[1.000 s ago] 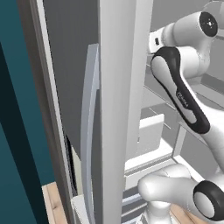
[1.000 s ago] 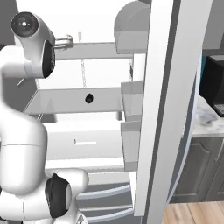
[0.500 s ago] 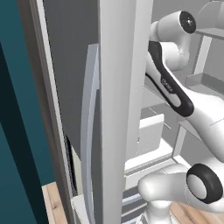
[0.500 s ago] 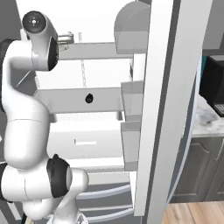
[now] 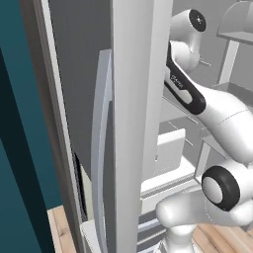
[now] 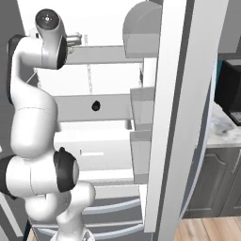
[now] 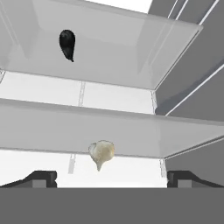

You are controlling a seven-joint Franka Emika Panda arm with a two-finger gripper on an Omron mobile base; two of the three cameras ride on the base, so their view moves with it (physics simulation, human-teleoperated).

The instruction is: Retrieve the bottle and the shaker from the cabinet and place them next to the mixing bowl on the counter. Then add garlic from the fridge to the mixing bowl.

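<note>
A pale garlic bulb (image 7: 101, 153) sits on a glass fridge shelf (image 7: 131, 131), close ahead of my gripper (image 7: 112, 178) and just left of its centre line. The hand view is rolled over, so the bulb seems to hang from the shelf. The two dark fingertips (image 7: 41, 178) stand wide apart with nothing between them, so the gripper is open. In the right base view the hand (image 6: 75, 37) reaches into the fridge at upper-shelf height. In the left base view it is hidden behind the door edge and the arm.
A small black item (image 7: 67, 43) lies on another shelf; the right base view has it mid-fridge (image 6: 95, 105). The open fridge door (image 6: 174, 117) with its bins stands close on the right. The other door (image 5: 131, 123) blocks the left. A white drawer (image 5: 170, 150) sits low inside.
The arm's upper joints have swung further towards the fridge interior and a little higher, while the hand has stayed at upper-shelf height. The gripper has stayed open.
</note>
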